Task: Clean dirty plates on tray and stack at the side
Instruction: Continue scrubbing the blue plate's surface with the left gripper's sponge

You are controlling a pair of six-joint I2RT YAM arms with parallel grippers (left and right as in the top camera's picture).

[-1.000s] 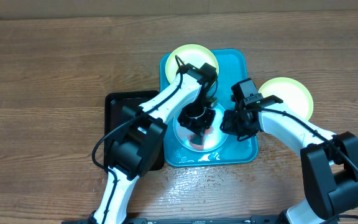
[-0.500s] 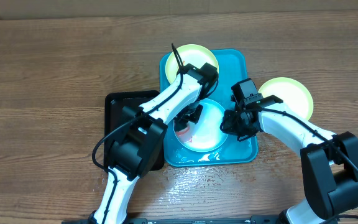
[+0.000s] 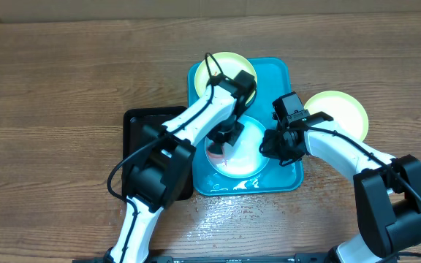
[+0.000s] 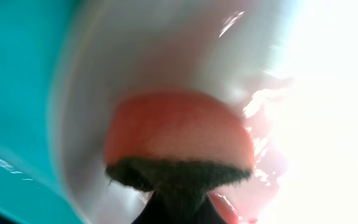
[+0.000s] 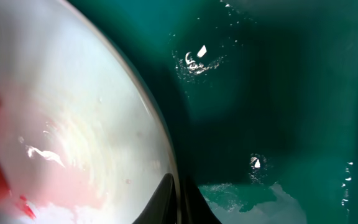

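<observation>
Brown wood-grain table [image 3: 64, 88], large turquoise rectangular plastic tray [image 3: 278, 76] at its middle, smaller black rectangular tray [image 3: 134, 126] against its left side, round pale yellow-green plastic plate [image 3: 340, 109] just right, wet sheen [image 3: 221, 210] in front.

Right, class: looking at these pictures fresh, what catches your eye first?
The turquoise tray mid-table, with a red-smeared white plate on it. The left claw presses an orange sponge onto that plate while the right claw pinches its right rim. A yellow-green plate lies on the table right of the tray.

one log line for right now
left pincer: sponge pressed on white plate | right pincer: gripping its rim | tray: wet
</observation>
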